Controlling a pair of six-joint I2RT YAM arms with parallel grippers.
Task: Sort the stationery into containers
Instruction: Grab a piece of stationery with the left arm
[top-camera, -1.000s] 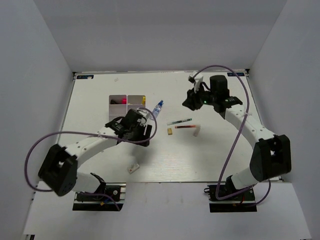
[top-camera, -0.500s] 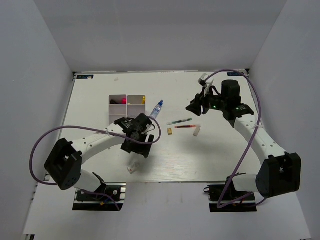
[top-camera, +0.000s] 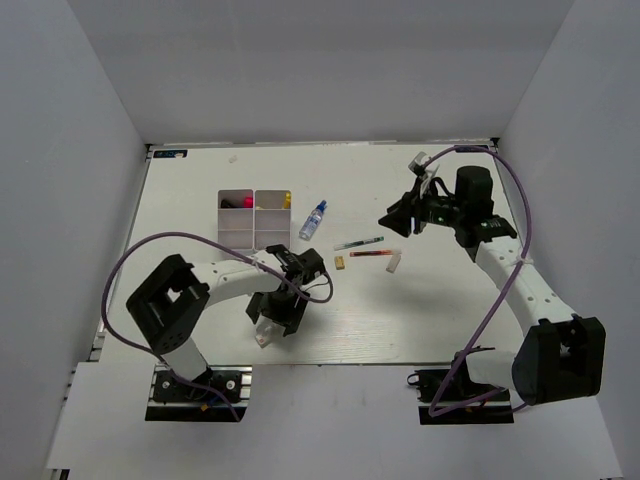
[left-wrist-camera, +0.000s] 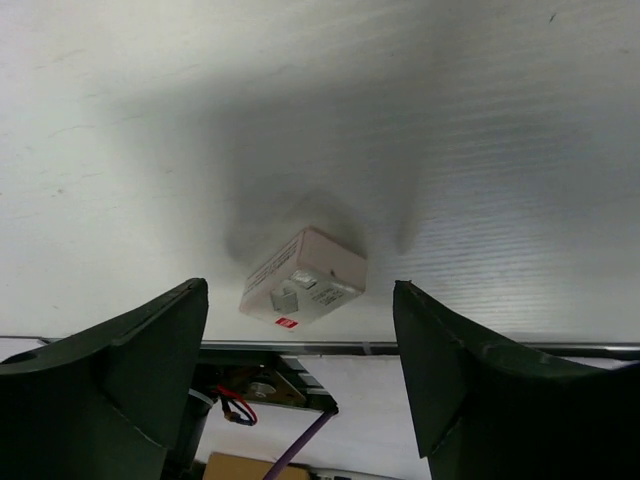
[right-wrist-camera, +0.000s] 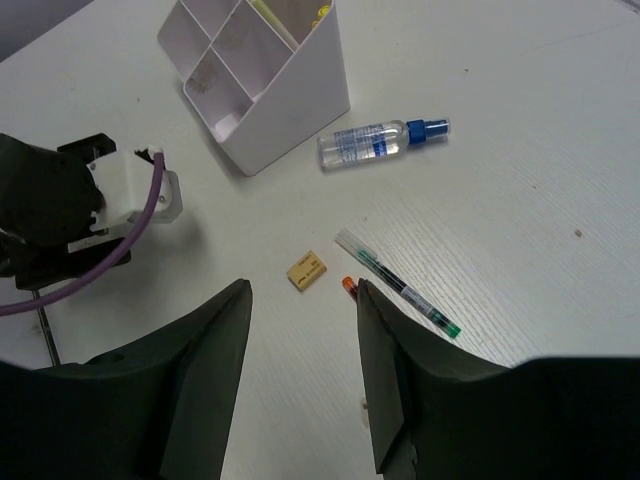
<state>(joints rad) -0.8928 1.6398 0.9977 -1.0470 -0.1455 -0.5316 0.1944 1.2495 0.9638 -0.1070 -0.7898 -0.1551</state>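
The white four-cell box (top-camera: 253, 215) stands at the back left, with a pink item and a yellow item in its back cells; it also shows in the right wrist view (right-wrist-camera: 265, 75). A small white block (top-camera: 263, 337) lies near the table's front edge. My left gripper (top-camera: 272, 316) is open right above it, and the block (left-wrist-camera: 303, 277) sits between the jaws, untouched. A green pen (top-camera: 360, 243), a red pen (top-camera: 372, 254), a yellow eraser (top-camera: 340, 262) and a white stick (top-camera: 393, 263) lie mid-table. My right gripper (top-camera: 400, 222) is open and empty, high above the eraser (right-wrist-camera: 305, 271) and the green pen (right-wrist-camera: 400, 285).
A small clear spray bottle (top-camera: 313, 219) with a blue cap lies just right of the box. The table's front edge (left-wrist-camera: 420, 347) runs directly under the white block. The left arm (right-wrist-camera: 60, 210) shows at the left of the right wrist view.
My left gripper moved from beside the box toward the front edge and now hangs over the white block. My right arm shifted slightly to the right, still open.
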